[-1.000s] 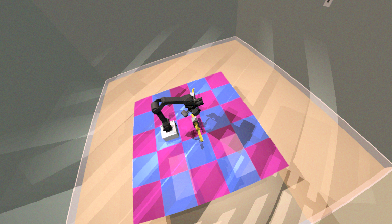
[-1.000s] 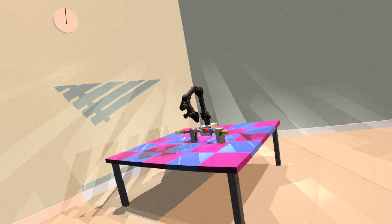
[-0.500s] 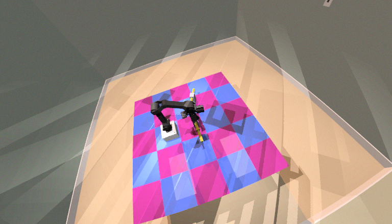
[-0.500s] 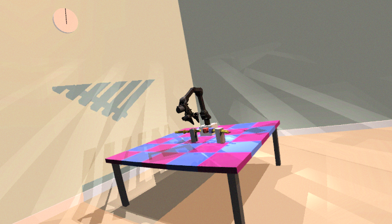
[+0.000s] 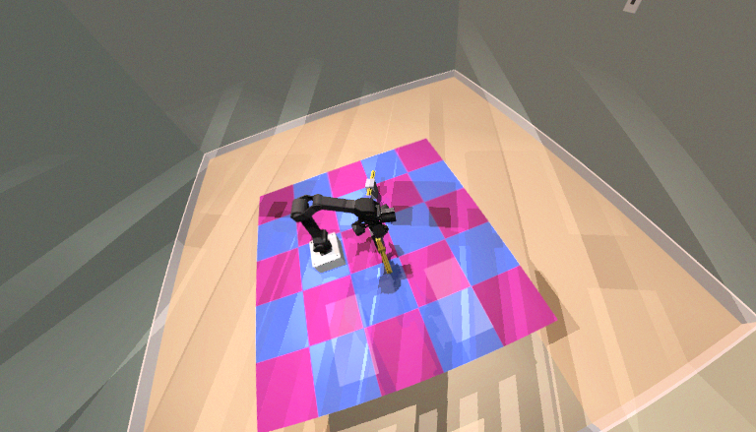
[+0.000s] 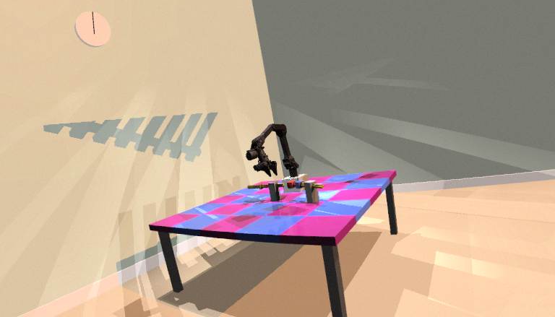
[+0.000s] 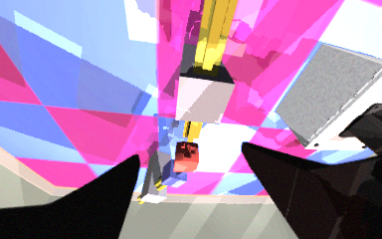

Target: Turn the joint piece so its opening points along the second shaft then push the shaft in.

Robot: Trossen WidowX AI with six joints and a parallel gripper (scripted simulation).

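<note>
The red joint piece (image 6: 290, 184) (image 7: 186, 158) sits between the two blocks, hinged by a blue part (image 6: 300, 184) (image 7: 173, 179) to the first shaft (image 6: 321, 185) in the fixed block (image 5: 369, 183) (image 6: 311, 193). Its dark opening faces roughly toward the yellow second shaft (image 5: 386, 260) (image 6: 255, 185) (image 7: 217, 25). That shaft runs through the second block (image 6: 274, 191) (image 7: 204, 99). Its near end shows just short of the red piece; exact alignment and gap are hard to tell. My gripper (image 5: 368, 230) (image 6: 272, 173) (image 7: 192, 152) is open and empty, above the second block and shaft.
The arm's white base (image 5: 328, 259) (image 7: 360, 117) stands beside the shaft assembly. The pink and blue checkered table (image 5: 283, 400) (image 6: 315, 225) carries both blocks. Shadows and bright light patches cross the table top.
</note>
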